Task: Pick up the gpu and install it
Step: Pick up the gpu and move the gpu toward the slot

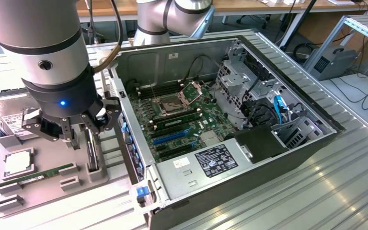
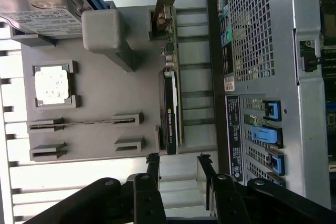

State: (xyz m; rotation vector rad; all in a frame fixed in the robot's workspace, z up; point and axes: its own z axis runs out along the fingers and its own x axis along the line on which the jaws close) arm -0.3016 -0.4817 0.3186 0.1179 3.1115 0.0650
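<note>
Looking down through the wrist view, I have the gripper [image 2: 177, 167] with its jaws apart and nothing between them, one finger [image 2: 153, 165] on each side of the line of the gpu [image 2: 171, 109]. The gpu stands on its long edge in a slot of the grey tray [image 2: 105, 93], just beside the open case [image 1: 235, 120], on the tray side nearest it. Its silver bracket is at the end toward the hard drive [image 2: 42, 3], and the black cooler face points at the tray's middle. In the exterior view the gripper [image 1: 75, 132] hangs right over the gpu [image 1: 92, 158]; I cannot tell whether a finger touches it.

My read on handling: the card is stiff and fairly light, so it should lift as one piece without sagging. It is fragile, though, with small parts on the bare board and a fan that should not take a pinch. The cooler's plastic may be a little slick. I would grip across the two flat faces at the upper edge, near the middle of its length, clear of the fan hub and the bracket. The connector edge sits down in the slot, so a straight, level pull matters.
</note>
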